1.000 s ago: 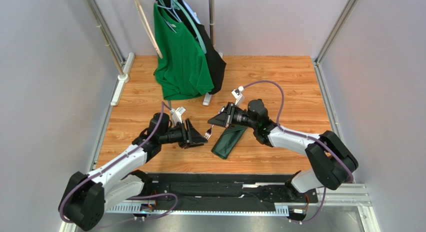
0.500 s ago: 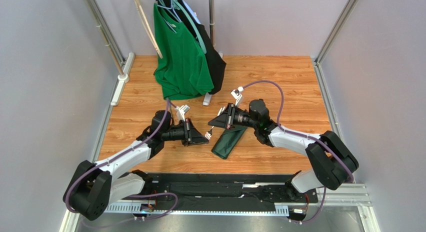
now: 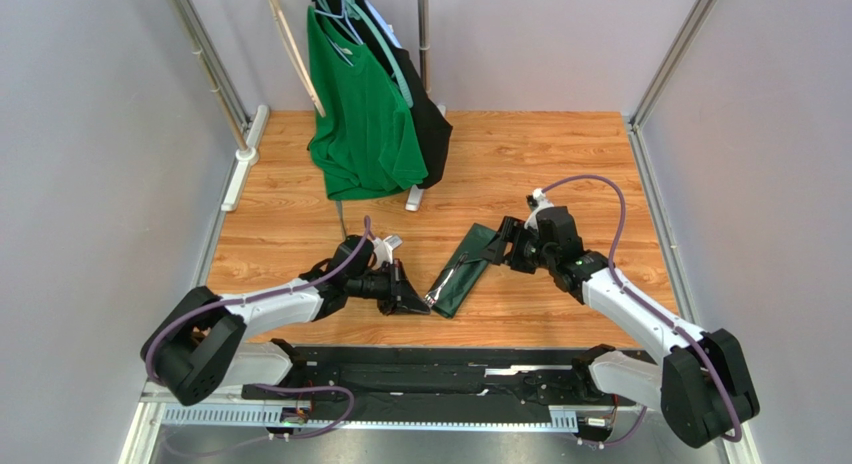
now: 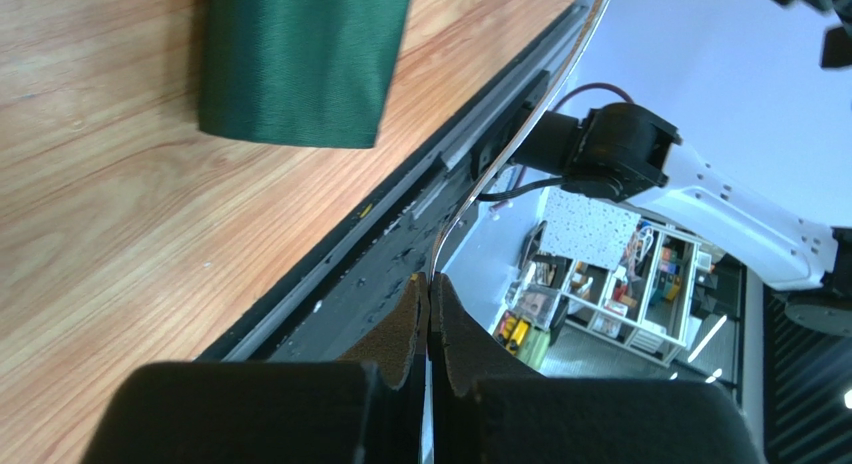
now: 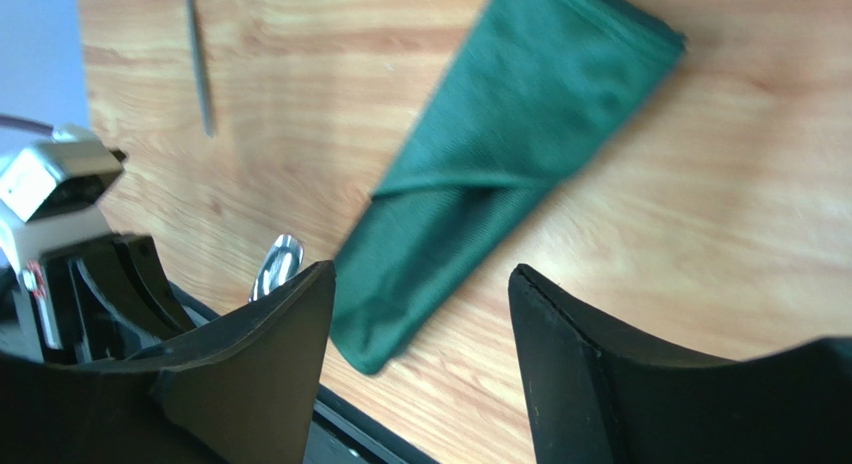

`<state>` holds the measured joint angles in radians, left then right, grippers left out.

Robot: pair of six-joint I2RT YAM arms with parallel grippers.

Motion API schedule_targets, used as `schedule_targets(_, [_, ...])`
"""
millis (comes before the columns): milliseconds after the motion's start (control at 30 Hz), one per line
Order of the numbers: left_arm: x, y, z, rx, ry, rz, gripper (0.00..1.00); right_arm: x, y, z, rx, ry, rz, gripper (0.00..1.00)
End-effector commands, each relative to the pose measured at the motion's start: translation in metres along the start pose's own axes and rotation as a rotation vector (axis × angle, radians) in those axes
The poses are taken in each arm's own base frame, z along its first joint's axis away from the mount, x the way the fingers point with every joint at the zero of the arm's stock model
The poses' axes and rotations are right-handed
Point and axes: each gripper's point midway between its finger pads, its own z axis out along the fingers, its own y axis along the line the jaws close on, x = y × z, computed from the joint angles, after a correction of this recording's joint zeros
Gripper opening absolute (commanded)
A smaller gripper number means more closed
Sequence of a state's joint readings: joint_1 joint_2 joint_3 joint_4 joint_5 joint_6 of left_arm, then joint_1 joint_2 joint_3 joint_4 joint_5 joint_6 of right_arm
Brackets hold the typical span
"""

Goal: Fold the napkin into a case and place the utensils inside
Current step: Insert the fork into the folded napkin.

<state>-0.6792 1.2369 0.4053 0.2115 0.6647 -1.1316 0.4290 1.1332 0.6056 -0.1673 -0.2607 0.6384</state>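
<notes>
- Left gripper point(image 4: 428, 289) pinches slim silver utensil point(image 5: 278, 266); right gripper point(image 5: 420, 274) spread over narrow dark-green cloth case point(image 5: 520, 134).
- Bright green T-shirt point(image 3: 360, 104) well behind; black front rail point(image 3: 420, 366) near case.

case point(image 3: 466, 267) on table point(image 3: 560, 174), utensil point(image 5: 278, 265) at its left edge, T-shirt point(image 3: 365, 114) behind

Dark forest-green case point(image 3: 470, 264), plain and matte — on a tabletop point(image 3: 560, 154) of orange-brown wood grain. At twelve o'clock, a brighter green T-shirt point(image 3: 365, 114) and a black garment point(image 3: 433, 129); the utensil point(image 5: 277, 266) gleams silver.
</notes>
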Motion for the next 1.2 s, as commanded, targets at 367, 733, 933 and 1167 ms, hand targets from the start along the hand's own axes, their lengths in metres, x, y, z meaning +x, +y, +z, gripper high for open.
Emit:
schedule_targets(367, [0.005, 0.015, 0.026, -0.060, 0.121, -0.082, 0.00, 0.006, -0.038, -0.008, 0.107, 0.004, -0.039, 0.68])
schedule_targets(733, [-0.008, 0.011, 0.037, -0.129, 0.139, -0.200, 0.00, -0.022, -0.040, 0.015, 0.132, -0.047, -0.058, 0.41])
schedule_targets(933, [-0.002, 0.016, 0.041, -0.181, 0.198, -0.302, 0.00, -0.062, -0.030, 0.038, 0.139, -0.051, -0.102, 0.17])
schedule_targets(1167, [-0.001, 0.024, 0.043, -0.202, 0.190, -0.343, 0.00, -0.074, -0.021, 0.052, 0.102, -0.048, -0.109, 0.06])
